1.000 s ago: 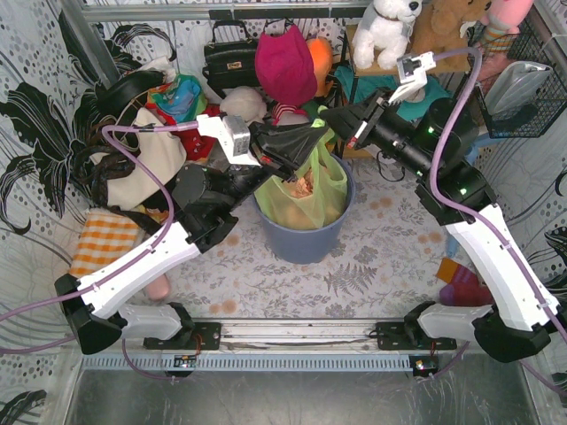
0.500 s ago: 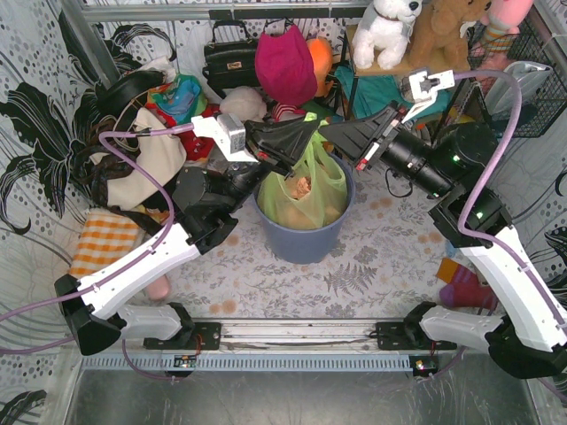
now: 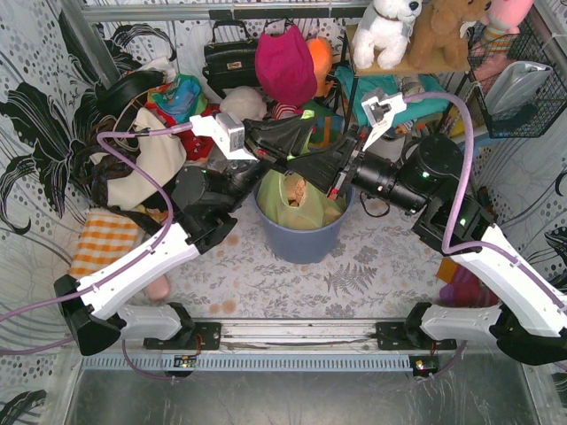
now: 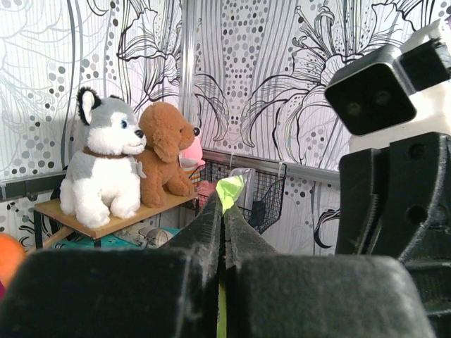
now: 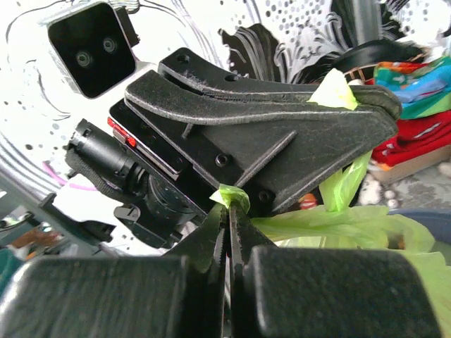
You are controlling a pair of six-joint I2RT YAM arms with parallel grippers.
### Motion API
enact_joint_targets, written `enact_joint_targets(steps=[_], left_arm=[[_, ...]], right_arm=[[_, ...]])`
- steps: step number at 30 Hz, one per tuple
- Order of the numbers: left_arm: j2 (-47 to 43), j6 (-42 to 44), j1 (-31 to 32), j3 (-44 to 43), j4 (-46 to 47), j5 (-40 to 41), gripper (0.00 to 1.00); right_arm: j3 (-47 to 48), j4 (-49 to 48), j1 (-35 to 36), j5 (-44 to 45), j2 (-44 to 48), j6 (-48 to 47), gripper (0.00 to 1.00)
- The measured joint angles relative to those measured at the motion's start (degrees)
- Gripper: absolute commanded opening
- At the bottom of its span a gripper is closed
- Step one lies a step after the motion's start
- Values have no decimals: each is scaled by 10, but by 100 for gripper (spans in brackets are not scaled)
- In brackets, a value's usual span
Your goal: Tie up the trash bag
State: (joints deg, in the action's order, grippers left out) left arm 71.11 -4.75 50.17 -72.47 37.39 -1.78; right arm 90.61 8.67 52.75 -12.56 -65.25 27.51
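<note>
The light-green trash bag (image 3: pixel 297 202) sits in the round blue-grey bin (image 3: pixel 303 241), with brown paper showing through. My left gripper (image 3: pixel 307 127) is above the bin's far rim, shut on one bag handle; a green tip sticks out past its fingertips in the left wrist view (image 4: pixel 230 190). My right gripper (image 3: pixel 292 166) reaches in from the right and crosses just in front of the left one, shut on the other handle (image 5: pixel 230 195). In the right wrist view the left gripper (image 5: pixel 282 123) fills the frame just beyond my fingertips, with stretched bag plastic (image 5: pixel 352 225) below it.
Plush toys (image 3: pixel 387 31) stand on a shelf at the back right, by a wire basket (image 3: pixel 523 84). A black handbag (image 3: pixel 229 57), a red hat (image 3: pixel 285 66) and piled clothes (image 3: pixel 146 150) crowd the back left. An orange checked cloth (image 3: pixel 104 241) lies at the left.
My right gripper swung left and nearer with its handle, from the bag's right side to across the bin, just in front of the left gripper. The left gripper has stayed put.
</note>
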Motion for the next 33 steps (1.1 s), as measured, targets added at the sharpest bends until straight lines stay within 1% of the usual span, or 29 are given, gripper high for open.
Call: enact_joint_targets(steps=[5,9,16,22,27,33], left_arm=[[-2,6,0,0,-5,3,5],[-2,11,-1,0,-18,6,6],[-2,19,-1,3,-38,7,6],[-4,19,-1,3,-22,5,5],[-4,19,-1,3,-18,3,6],[-4,19,-1,3,-17,3,5]], right_arm=[[-5,1,36,73,3,-32,0],[-15,-1,48,108,5,-45,0],[-56,-24,51,133,28,-49,0],[-88,-18,51,155,52,-63,0],[-90,-20,51,153,55,-64,0],[-80,-18,51,145,29,-64,0]])
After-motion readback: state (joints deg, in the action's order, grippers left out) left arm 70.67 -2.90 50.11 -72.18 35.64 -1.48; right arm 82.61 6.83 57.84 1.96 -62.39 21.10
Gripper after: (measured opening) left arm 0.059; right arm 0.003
